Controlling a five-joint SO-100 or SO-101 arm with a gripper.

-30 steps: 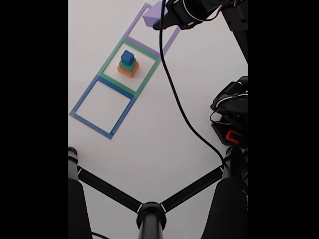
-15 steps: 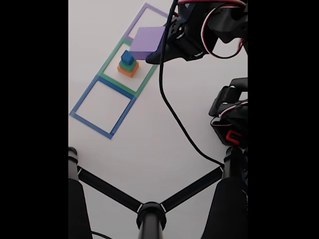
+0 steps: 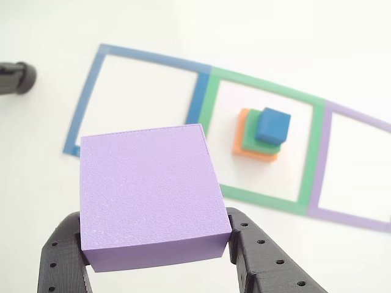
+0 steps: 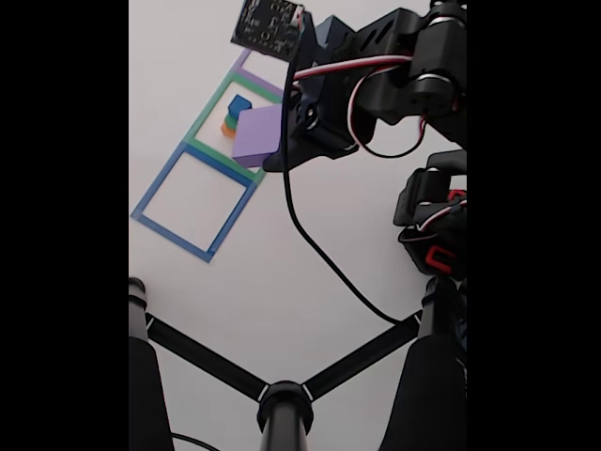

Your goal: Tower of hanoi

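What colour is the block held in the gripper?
Purple: the block sits clamped in the gripper, clearest in the other view.

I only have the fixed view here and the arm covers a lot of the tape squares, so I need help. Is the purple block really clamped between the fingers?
Observer: Yes. In the other view the purple block sits between the two black fingers of the gripper, which press its left and right sides.
Operator: What does the stack in the green tape square look like?
Observer: Orange block at the bottom, green block on it, blue cube on top.
Operator: Is the blue tape square free?
Observer: The part of the blue tape square not hidden behind the held block shows bare white table.
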